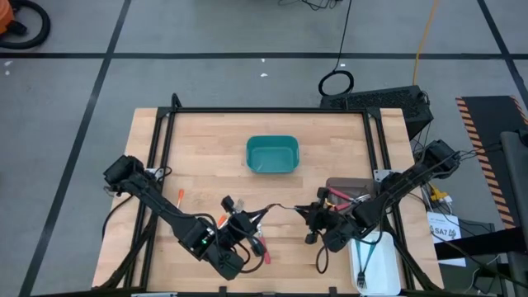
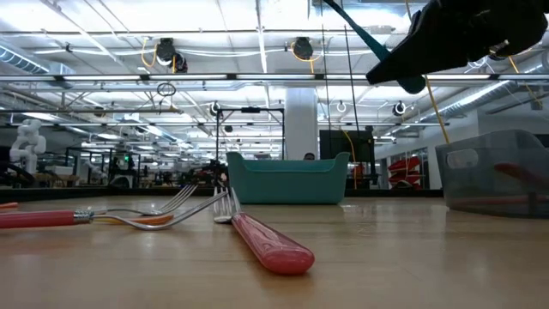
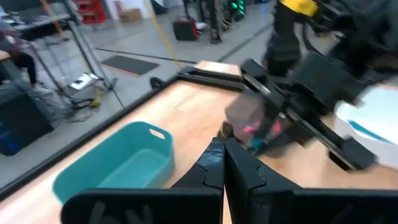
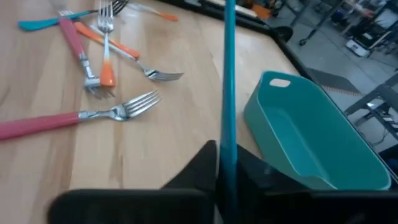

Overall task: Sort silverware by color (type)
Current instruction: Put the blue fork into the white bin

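My right gripper (image 1: 308, 213) (image 4: 225, 155) is shut on a teal-handled fork (image 4: 228, 68) and holds it above the table's near middle. The fork also shows in the low view (image 2: 360, 33). My left gripper (image 1: 246, 218) (image 3: 224, 155) is shut, faces the right one from the left, and shows nothing between its fingers. Several forks lie flat on the table. In the right wrist view they are a red one (image 4: 56, 122), another red one (image 4: 76, 43), orange ones (image 4: 107, 62) and a teal one (image 4: 40, 23). A red handle (image 2: 270, 242) lies nearest in the low view. My right gripper pinches the teal handle (image 4: 228, 134) between its two fingers. The handle runs along the fingers and sticks out ahead of them, toward the table's left. The fork is lifted clear of the table. The fingers hide its held end, and its far end lies outside the frame.
A teal bin (image 1: 272, 155) stands at the far middle. A clear box (image 1: 351, 191) holding red forks stands by the right arm. A white tray (image 1: 381, 268) with a teal fork sits at the near right. An orange fork (image 1: 180, 196) lies alone at the left.
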`<state>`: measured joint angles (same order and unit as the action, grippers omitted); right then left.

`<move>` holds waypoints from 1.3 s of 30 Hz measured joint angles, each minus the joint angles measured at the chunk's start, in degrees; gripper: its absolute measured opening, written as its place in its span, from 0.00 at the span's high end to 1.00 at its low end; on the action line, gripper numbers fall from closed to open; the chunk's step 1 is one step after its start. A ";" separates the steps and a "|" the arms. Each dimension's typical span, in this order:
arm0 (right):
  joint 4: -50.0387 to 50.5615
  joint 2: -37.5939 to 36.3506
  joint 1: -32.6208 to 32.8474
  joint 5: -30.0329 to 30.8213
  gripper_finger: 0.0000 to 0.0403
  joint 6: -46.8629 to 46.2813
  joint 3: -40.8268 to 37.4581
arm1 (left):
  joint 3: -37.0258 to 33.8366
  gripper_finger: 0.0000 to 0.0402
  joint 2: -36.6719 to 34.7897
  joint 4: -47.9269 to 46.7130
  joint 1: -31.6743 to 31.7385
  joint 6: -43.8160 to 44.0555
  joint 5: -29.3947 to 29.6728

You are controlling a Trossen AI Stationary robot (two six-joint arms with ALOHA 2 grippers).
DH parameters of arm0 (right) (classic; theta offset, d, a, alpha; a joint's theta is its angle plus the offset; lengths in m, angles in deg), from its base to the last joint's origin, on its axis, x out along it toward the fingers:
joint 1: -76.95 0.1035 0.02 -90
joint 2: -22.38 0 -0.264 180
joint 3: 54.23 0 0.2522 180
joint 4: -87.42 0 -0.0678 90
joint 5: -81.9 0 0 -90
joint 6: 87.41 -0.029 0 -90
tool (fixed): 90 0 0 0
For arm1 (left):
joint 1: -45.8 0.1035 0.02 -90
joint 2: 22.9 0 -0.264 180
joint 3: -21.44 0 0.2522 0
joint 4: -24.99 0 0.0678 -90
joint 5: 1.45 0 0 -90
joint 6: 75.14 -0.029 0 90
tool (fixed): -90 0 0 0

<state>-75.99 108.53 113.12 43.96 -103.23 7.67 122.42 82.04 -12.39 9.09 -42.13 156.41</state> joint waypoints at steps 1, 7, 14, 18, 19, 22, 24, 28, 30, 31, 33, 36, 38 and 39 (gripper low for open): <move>0.38 -0.10 0.00 -0.11 0.98 0.17 0.00 | 0.00 1.00 0.00 -0.25 0.09 -0.14 -1.08; 6.27 -3.53 0.13 -2.70 0.99 -2.10 -0.02 | 0.00 0.93 -0.02 -0.45 0.13 -0.46 -5.03; 13.40 -9.42 1.37 -4.49 0.99 -7.69 -0.02 | 0.00 0.79 -0.02 -0.30 -0.93 -3.33 -5.08; 18.43 -11.38 2.48 -6.13 1.00 -11.82 -0.02 | 0.54 0.78 -0.02 -0.16 -1.81 -6.18 -5.03; 19.21 -11.77 2.73 -6.20 1.00 -12.91 -0.02 | 0.78 0.78 -0.02 -0.17 -2.00 -6.84 -4.94; 21.55 -12.59 3.23 -8.25 1.00 -15.25 0.00 | 1.50 0.78 -0.02 0.00 -2.52 -8.60 -3.71; 22.05 -12.90 3.32 -9.96 1.00 -16.47 0.00 | 1.51 0.78 -0.02 0.12 -2.63 -8.98 -3.41; 25.06 -12.94 3.34 -14.21 1.00 -18.26 1.53 | 1.51 0.78 -0.02 0.14 -2.41 -8.98 -5.23; 26.94 -12.81 3.34 -15.93 1.00 -18.70 2.55 | 1.51 0.78 0.33 0.33 -1.89 -8.73 -7.61; 27.95 -12.79 3.40 -16.62 1.00 -19.01 2.93 | 1.51 0.78 0.47 0.47 -1.70 -8.78 -8.50; 29.56 -12.74 3.77 -17.99 1.00 -19.44 3.40 | 1.51 0.78 0.57 0.36 -1.32 -8.88 -10.26; 32.05 -12.76 4.55 -20.36 1.00 -20.06 3.65 | 1.59 0.78 1.36 1.34 -0.32 -7.86 -12.87; 34.30 -12.74 5.09 -21.61 1.00 -21.21 3.65 | 1.47 0.78 1.84 0.61 -0.16 -7.88 -14.20; 35.24 -12.74 5.23 -22.23 1.00 -21.75 3.65 | 1.46 0.78 1.90 0.70 0.00 -7.84 -14.85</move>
<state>-40.75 95.78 118.35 21.73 -124.98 11.32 123.89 83.94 -11.69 9.09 -49.97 141.56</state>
